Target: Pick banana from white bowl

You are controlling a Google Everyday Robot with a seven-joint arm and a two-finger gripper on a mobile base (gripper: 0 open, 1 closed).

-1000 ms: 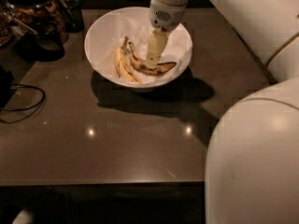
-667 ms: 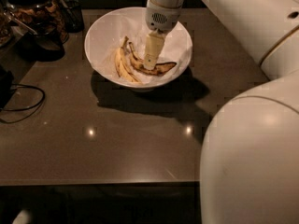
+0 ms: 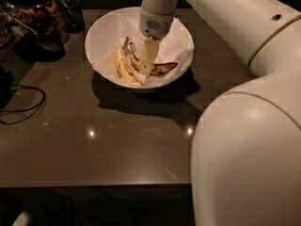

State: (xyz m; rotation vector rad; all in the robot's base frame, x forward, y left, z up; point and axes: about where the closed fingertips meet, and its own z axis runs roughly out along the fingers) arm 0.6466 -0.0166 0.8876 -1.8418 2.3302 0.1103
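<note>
The pick is not finished – the banana (image 3: 162,69) lies inside the white bowl (image 3: 99,36), not lifted. The gripper (image 3: 147,66) is down in the bowl, its tip at the banana's middle part, and I cannot tell if the jaws are apart or clamped on it. In my judgement what is left is to grip it surely and to raise it out over the rim.

The bowl stands on the dark worktop (image 3: 117,140). It holds a crumpled paper lining (image 3: 181,36), the spotted banana with its dark end pointing right, and a paler banana (image 3: 122,68) just beside it on the left.
</note>
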